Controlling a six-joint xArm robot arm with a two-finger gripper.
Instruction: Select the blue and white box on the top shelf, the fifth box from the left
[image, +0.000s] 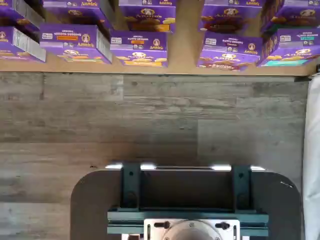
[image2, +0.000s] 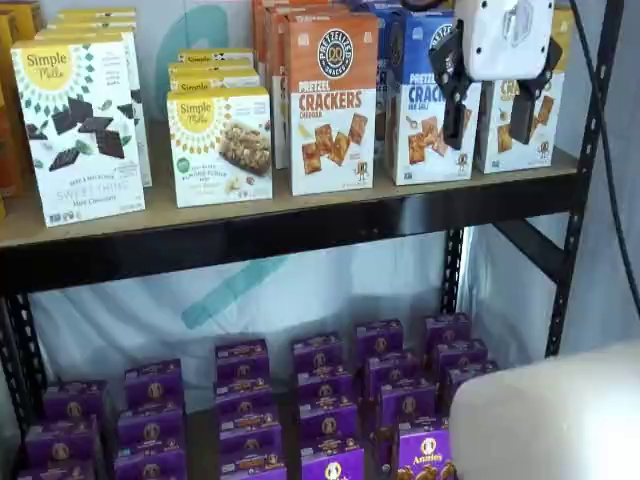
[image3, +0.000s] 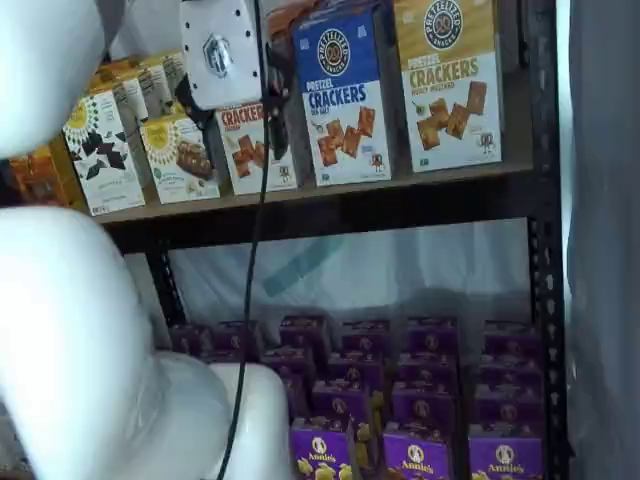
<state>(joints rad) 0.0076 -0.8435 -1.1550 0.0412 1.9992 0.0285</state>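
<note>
The blue and white box (image2: 420, 120) stands on the top shelf (image2: 250, 215), between an orange-topped carton and a yellow-topped one. It also shows in a shelf view (image3: 343, 95), where its blue top, round logo and cracker pictures are plain. My gripper (image2: 492, 112) hangs in front of the shelf with a plain gap between its two black fingers and nothing in them. One finger overlaps the box's right edge; the other is over the yellow-topped carton. The gripper's white body (image3: 220, 50) shows in front of the orange-topped carton. Both fingers show in the wrist view.
An orange-topped Cheddar carton (image2: 332, 100), a yellow-topped carton (image3: 450, 80) and Simple Mills boxes (image2: 80, 130) share the shelf. Purple Annie's boxes (image2: 330, 400) fill the lower level and the top of the wrist view (image: 140, 47). A black upright (image2: 585, 180) stands at the right. A cable (image3: 255, 250) hangs down.
</note>
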